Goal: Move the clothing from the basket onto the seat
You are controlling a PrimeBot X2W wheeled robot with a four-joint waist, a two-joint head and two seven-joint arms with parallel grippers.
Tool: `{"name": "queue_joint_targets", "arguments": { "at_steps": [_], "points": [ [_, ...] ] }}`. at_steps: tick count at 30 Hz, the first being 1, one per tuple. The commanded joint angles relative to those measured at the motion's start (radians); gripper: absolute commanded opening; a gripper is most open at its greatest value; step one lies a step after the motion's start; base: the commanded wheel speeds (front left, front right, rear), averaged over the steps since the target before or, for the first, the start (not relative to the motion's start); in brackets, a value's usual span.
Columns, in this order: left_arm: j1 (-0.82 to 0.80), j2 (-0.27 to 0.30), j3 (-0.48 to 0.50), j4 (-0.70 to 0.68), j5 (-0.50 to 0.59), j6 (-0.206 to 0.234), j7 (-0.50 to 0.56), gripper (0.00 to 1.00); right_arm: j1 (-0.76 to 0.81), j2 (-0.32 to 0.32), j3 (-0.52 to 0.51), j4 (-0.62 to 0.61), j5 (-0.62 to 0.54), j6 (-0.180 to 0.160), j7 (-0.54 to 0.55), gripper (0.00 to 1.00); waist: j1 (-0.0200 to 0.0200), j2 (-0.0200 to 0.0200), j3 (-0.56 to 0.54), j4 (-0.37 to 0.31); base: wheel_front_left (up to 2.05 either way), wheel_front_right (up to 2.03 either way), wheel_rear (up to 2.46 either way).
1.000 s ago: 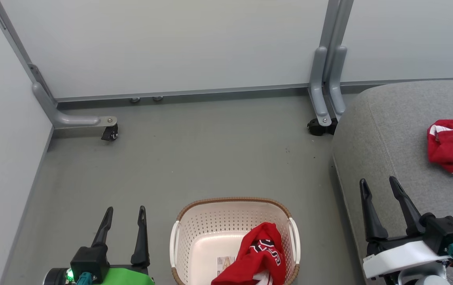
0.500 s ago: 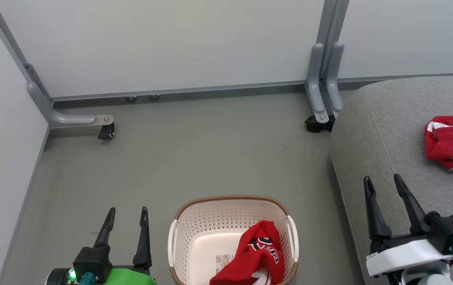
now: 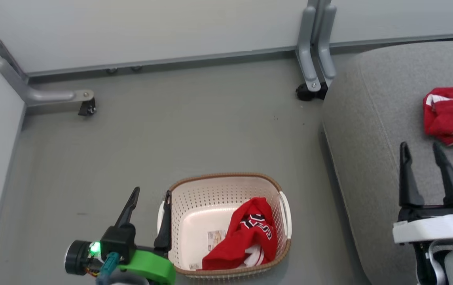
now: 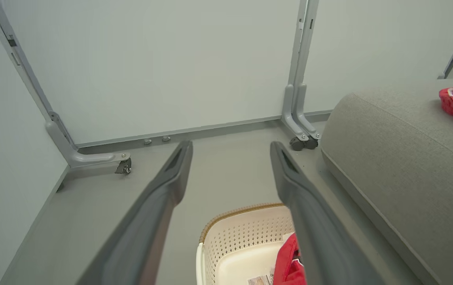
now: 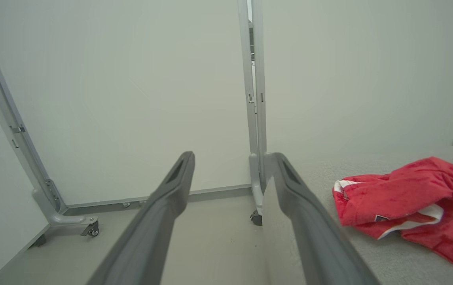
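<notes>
Head view: one red garment (image 3: 246, 237), black letters showing, lies bunched against the right wall of the basket (image 3: 226, 177), which stands on the floor (image 3: 171, 126). The left gripper (image 3: 152, 191) hovers at the basket's left side, jaws spread and empty, its inner finger overlapping the rim from this angle. To the right rises the seat (image 3: 368, 118), where the second garment (image 3: 450, 113) already lies. The right gripper (image 3: 420, 145) hangs above the seat's near part, also spread wide and holding nothing. Risks, as I judge them: the left gripper, reaching across, could catch the rim and tip or shove the light basket. A shallow pinch could slip off the cloth, or let it trail and drop on the floor short of the seat.
</notes>
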Motion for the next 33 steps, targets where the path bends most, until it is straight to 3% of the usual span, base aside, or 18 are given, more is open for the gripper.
{"name": "queue_joint_targets", "arguments": {
  "at_steps": [1,11,19,28,33],
  "points": [
    [-0.035,0.002,-0.01,0.016,0.014,-0.003,0.0,1.0,-0.029,-0.002,-0.013,-0.012,0.011,-0.001,-0.003,1.0,0.0,0.0,0.12,-0.052,0.0,0.0,0.0],
    [-0.283,0.021,-0.138,0.231,0.153,-0.049,0.0,1.0,-0.138,-0.042,0.017,-0.098,0.019,-0.001,-0.003,1.0,0.0,0.0,0.385,-0.163,0.0,0.0,0.0],
    [-0.52,0.037,-0.273,0.531,0.231,-0.087,0.0,1.0,-0.212,-0.023,0.039,-0.171,0.026,-0.001,-0.003,1.0,0.0,0.0,0.585,-0.235,0.0,0.0,0.0],
    [-0.727,0.012,-0.451,0.796,0.211,-0.109,0.0,1.0,-0.261,-0.007,0.063,-0.191,0.025,-0.001,-0.003,1.0,0.0,0.0,0.739,-0.267,0.0,0.0,0.0],
    [-0.796,0.004,-0.552,0.833,0.134,-0.109,0.0,1.0,-0.276,-0.001,0.079,-0.19,0.024,-0.001,-0.003,1.0,0.0,0.0,0.784,-0.278,0.0,0.0,0.0]
  ]
}}
